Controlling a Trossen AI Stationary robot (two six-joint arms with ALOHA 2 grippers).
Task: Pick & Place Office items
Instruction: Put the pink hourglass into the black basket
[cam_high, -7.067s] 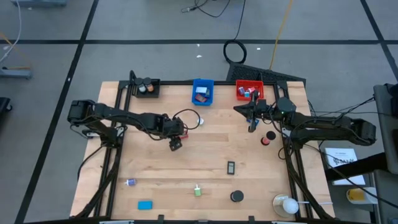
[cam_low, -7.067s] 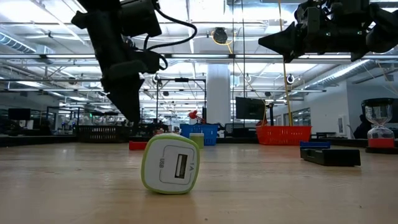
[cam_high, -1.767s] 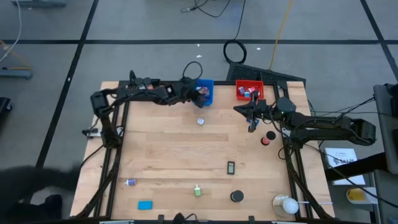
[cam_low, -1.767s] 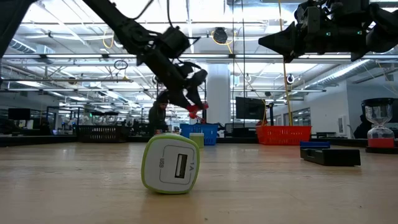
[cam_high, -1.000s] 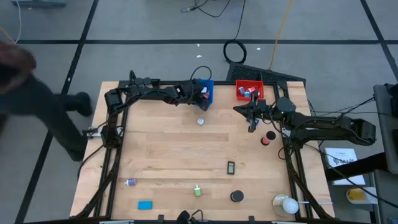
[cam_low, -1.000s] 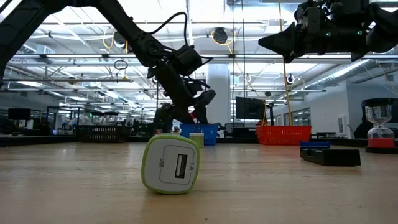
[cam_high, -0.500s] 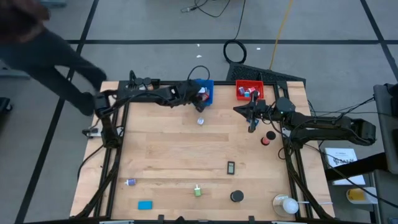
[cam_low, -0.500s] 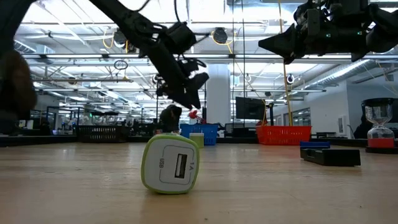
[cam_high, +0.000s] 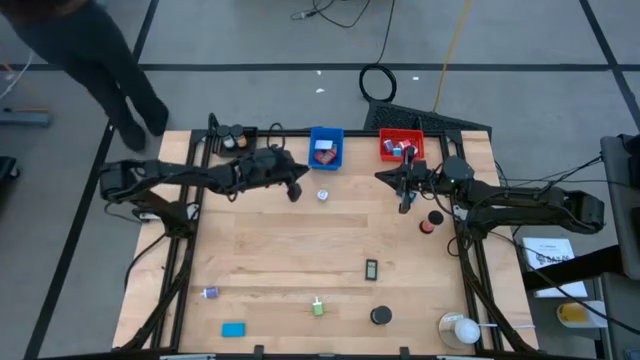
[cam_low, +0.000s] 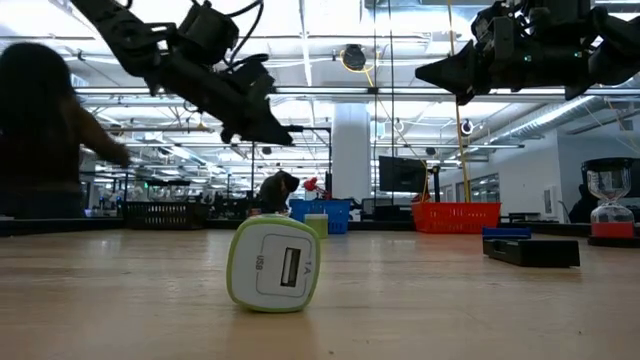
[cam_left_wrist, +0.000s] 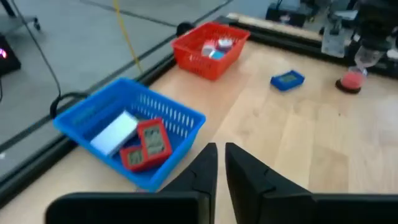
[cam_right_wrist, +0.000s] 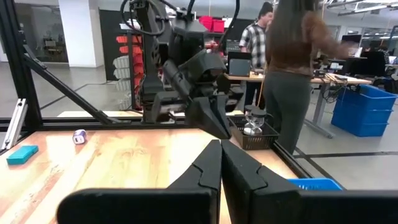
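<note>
Wooden table (cam_high: 300, 250) fills the floor space between two dark arms; a person (cam_high: 90, 60) walks past its far-left corner. Using the overhead view as a clock face centred on the table, three bins line the far edge. At 12 o'clock, the blue bin (cam_high: 325, 147) holds a white block (cam_left_wrist: 114, 132) and a red piece (cam_left_wrist: 146, 144). At 1 o'clock, the red bin (cam_high: 400, 146) holds small blue and white pieces, too small to sort further. At 11 o'clock, the black bin (cam_high: 236, 141) holds rounded dark pieces.

The left gripper (cam_high: 294, 188) hangs above the table just short of the blue bin, its fingers nearly together with only a slit between them and nothing in it. The right gripper (cam_high: 405, 203) hangs at about 2 o'clock, fingers pressed together and empty.

Remaining office items lie loose on the wood: a white disc (cam_high: 322, 195) near centre-far, a sand timer with red sand at 3 o'clock, a dark slab (cam_high: 371, 268), a green-and-white charger (cam_low: 275, 264), a black puck (cam_high: 380, 316), a blue block (cam_high: 233, 329) and a small blue roll (cam_high: 210, 293) toward 4 to 8 o'clock.
</note>
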